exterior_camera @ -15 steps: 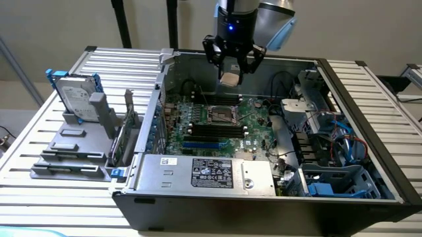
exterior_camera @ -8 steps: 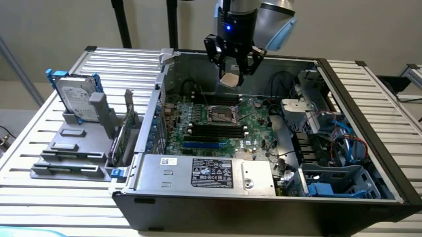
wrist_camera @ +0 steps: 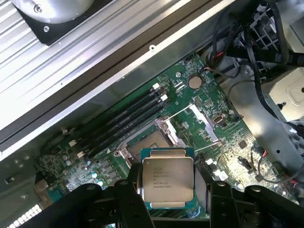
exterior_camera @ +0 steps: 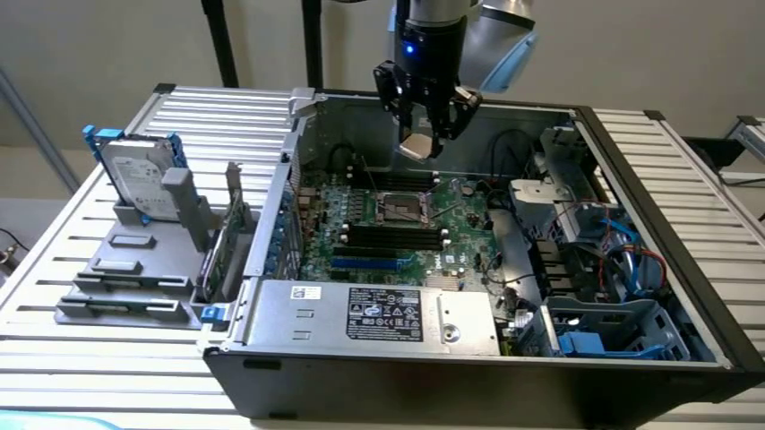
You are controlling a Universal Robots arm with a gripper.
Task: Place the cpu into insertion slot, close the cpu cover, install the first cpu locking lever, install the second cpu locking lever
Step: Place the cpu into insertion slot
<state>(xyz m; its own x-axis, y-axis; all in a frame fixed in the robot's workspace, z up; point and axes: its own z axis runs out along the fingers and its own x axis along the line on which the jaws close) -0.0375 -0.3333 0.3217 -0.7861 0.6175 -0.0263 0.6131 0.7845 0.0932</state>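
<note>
The gripper [exterior_camera: 428, 136] is clamped on the cpu [wrist_camera: 167, 178] by its edges, in the exterior view's upper middle, above the open insertion slot [exterior_camera: 404, 208]. Light, stiff and probably fragile on its contact face, so edges only.

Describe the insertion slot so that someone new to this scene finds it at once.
Look into the open computer case, at the green motherboard lying on its floor. Near the board's middle, between two banks of long black memory slots, sits the insertion slot. It alone is square and dark, with a thin silvery rim.
</note>
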